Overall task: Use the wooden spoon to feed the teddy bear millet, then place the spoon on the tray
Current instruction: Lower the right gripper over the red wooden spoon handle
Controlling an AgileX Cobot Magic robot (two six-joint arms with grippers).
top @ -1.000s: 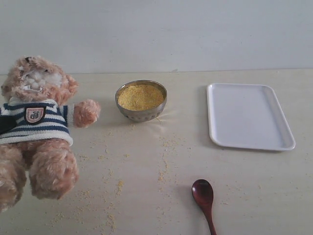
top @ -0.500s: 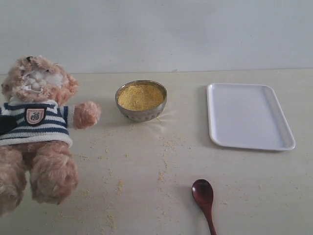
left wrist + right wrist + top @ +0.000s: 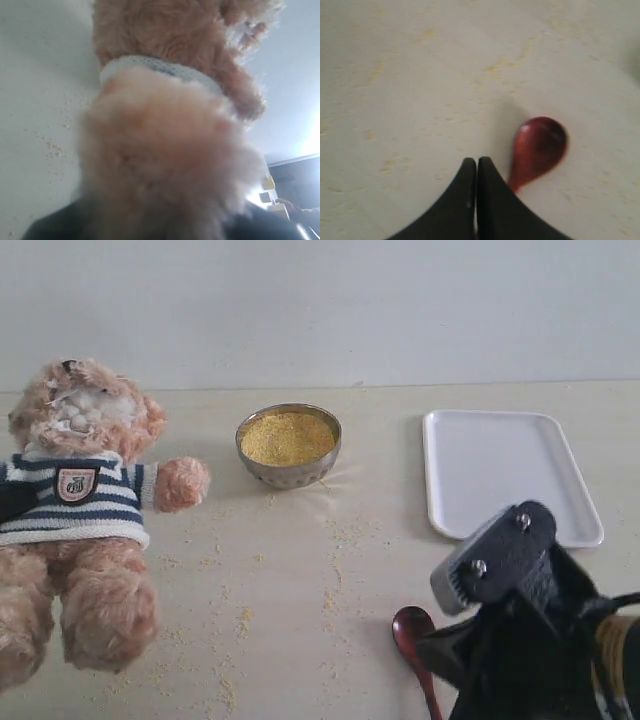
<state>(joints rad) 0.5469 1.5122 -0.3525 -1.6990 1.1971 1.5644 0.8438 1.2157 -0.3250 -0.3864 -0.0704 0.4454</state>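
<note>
Pale tabletop dusted with millet specks | my right gripper shut tight, tips just beside small dark-red glossy wooden spoon, which lies apart from white rectangular plastic tray | left jaws hidden by tan plush bear: cannot tell | risk: closed tips shove spoon aside.

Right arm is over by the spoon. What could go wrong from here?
1. The right end effector is shut, its tips beside the wooden spoon, not around it; lowered like this it would likely nudge the spoon aside.
2. The spoon lies flat on a table strewn with loose millet, so the thin handle may skid when pinched.
3. The teddy bear fills the left wrist view, so that camera likely cannot help aim at its mouth.
</note>
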